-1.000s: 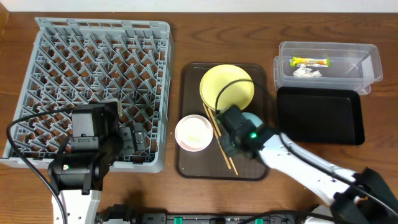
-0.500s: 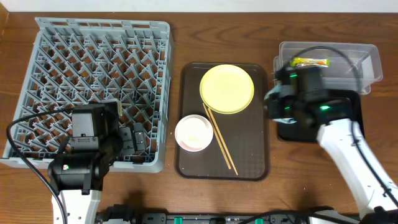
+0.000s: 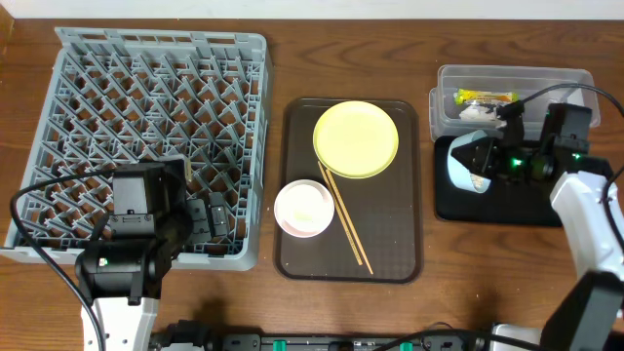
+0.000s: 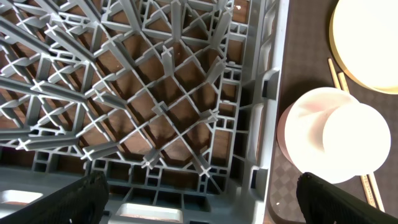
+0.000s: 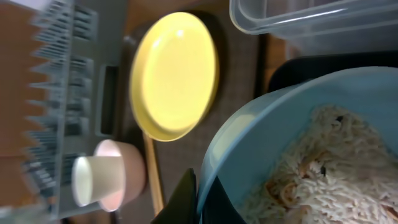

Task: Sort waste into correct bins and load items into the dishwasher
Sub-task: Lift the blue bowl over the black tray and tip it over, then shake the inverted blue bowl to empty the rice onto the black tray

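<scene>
Toward the right edge of the overhead frame, the right gripper (image 3: 490, 159) is clamped on the rim of the light blue bowl (image 3: 462, 166) — tipped on its side over the black tray (image 3: 526, 200), with white rice-like grains (image 5: 323, 168) lying inside. At lower left, the left gripper (image 3: 208, 216) hangs over the grey dish rack (image 3: 146, 97), fingers spread wide with nothing between them — the yellow plate (image 3: 356, 139), pinkish bowl (image 3: 304, 208) and chopsticks (image 3: 346, 222) lie on the brown tray (image 3: 390, 234) at centre.
</scene>
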Robot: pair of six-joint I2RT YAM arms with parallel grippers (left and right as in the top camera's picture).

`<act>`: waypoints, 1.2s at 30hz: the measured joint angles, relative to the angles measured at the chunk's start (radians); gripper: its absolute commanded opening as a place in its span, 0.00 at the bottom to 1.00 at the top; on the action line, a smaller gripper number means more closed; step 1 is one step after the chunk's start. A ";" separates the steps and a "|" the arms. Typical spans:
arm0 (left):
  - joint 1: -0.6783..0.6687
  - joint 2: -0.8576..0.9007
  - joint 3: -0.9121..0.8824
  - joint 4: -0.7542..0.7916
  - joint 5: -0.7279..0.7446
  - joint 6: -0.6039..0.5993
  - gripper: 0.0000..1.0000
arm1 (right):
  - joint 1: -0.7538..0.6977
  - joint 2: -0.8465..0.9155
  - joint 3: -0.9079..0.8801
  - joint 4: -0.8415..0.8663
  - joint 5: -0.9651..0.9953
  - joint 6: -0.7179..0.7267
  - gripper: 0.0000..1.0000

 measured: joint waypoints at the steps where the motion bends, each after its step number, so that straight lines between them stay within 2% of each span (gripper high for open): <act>1: 0.000 0.000 0.000 0.000 0.000 0.000 0.98 | -0.013 0.017 0.000 0.007 -0.035 -0.004 0.01; 10: 0.000 0.000 0.000 0.000 0.000 0.000 0.98 | -0.116 0.125 0.000 0.031 -0.282 -0.018 0.01; 23: 0.000 0.000 0.000 0.000 0.000 0.000 0.98 | -0.345 0.272 0.000 0.035 -0.603 -0.018 0.01; 30: 0.000 0.000 0.000 0.000 0.000 0.000 0.98 | -0.456 0.310 0.000 0.041 -0.689 -0.018 0.01; 36: 0.000 0.000 0.000 0.000 0.000 0.000 0.98 | -0.491 0.310 0.000 0.041 -0.708 0.011 0.01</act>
